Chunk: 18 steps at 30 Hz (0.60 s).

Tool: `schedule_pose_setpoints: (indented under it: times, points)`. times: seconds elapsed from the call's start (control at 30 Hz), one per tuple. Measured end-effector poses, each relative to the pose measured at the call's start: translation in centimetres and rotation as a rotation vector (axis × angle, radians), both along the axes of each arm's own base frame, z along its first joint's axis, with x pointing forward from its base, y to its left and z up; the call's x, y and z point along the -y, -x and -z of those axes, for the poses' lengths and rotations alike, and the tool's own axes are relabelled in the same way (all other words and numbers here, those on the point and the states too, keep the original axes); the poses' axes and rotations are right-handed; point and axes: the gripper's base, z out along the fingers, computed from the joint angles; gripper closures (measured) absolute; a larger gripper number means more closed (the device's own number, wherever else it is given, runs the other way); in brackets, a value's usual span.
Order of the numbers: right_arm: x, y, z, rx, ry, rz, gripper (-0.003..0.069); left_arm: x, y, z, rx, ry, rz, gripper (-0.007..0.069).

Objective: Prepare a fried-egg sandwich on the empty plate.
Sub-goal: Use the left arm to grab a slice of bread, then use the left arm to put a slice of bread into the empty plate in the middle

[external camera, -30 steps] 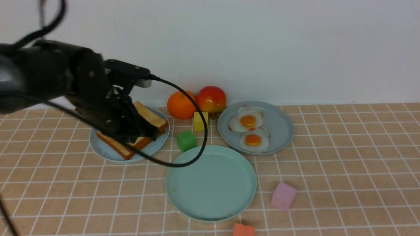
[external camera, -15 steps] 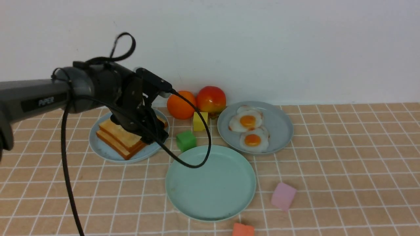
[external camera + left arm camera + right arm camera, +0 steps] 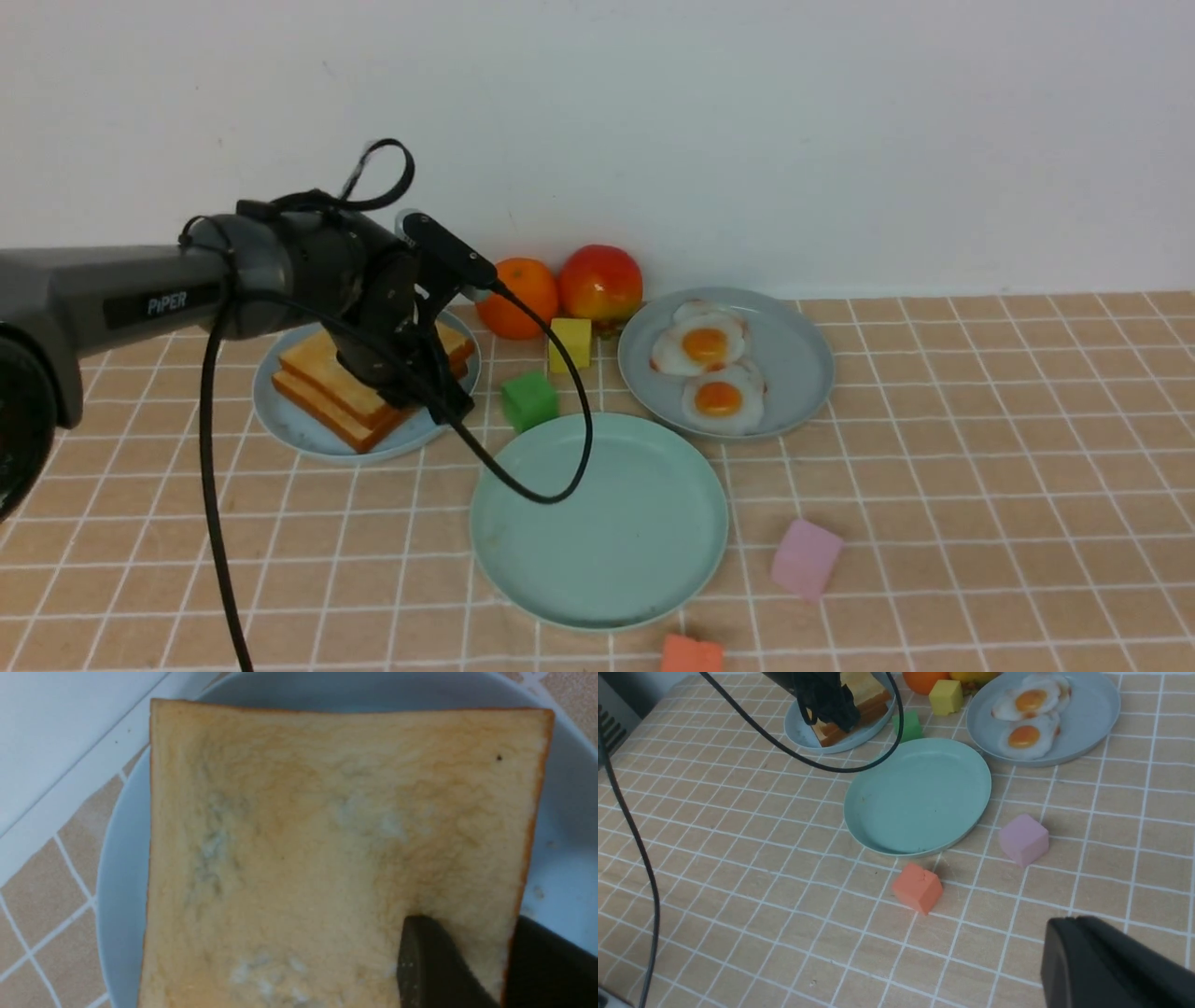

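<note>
Toast slices [image 3: 322, 378] stacked on far-left pale blue plate [image 3: 299, 434], left end effector [image 3: 446, 401] straddling top slice's [image 3: 327, 835] near-right edge, cannot tell whether clenched; pinch only top slice, lift level, carry near-right onto empty plate [image 3: 597, 523].

Bright, even light, soft shadows; the close toast [image 3: 327, 835] looks slightly blurred.

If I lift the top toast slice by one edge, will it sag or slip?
The top square golden toast slice looks thick, with straight edges, so probably stiff. Its matte, porous face likely resists slipping; an edge-only hold may let it tilt.
</note>
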Motion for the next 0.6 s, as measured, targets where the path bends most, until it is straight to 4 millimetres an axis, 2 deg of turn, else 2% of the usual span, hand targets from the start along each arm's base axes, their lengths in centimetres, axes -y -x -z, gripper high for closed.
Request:
schedule_pose_setpoints:
  times: [0.1,0.23,0.33,0.43,0.53,0.6]
  points:
    - [0.0,0.0,0.0,0.0,-0.006,-0.003,0.0637,-0.1,0.3,-1.5,0.015,0.004,-0.008,0.0442]
    - [-0.1,0.0,-0.1,0.0,-0.008,-0.004,0.0636,-0.4,1.3,-5.4,0.075,0.045,-0.025,0.0442]
    - [-0.1,0.0,-0.1,0.0,-0.009,-0.004,0.0633,-0.5,2.7,-9.4,0.124,0.13,-0.057,0.0443]
    - [-0.1,0.0,-0.1,0.002,-0.006,-0.006,0.0628,-0.5,4.1,-11.6,0.11,0.2,-0.088,0.0445]
    - [-0.1,0.0,-0.1,0.003,-0.004,-0.006,0.0627,0.0,5.4,-12.1,0.071,0.207,-0.07,0.0448]
    - [-0.1,0.0,-0.1,0.003,-0.004,-0.007,0.0625,2.5,8.1,-11.6,0.015,0.157,0.076,0.0448]
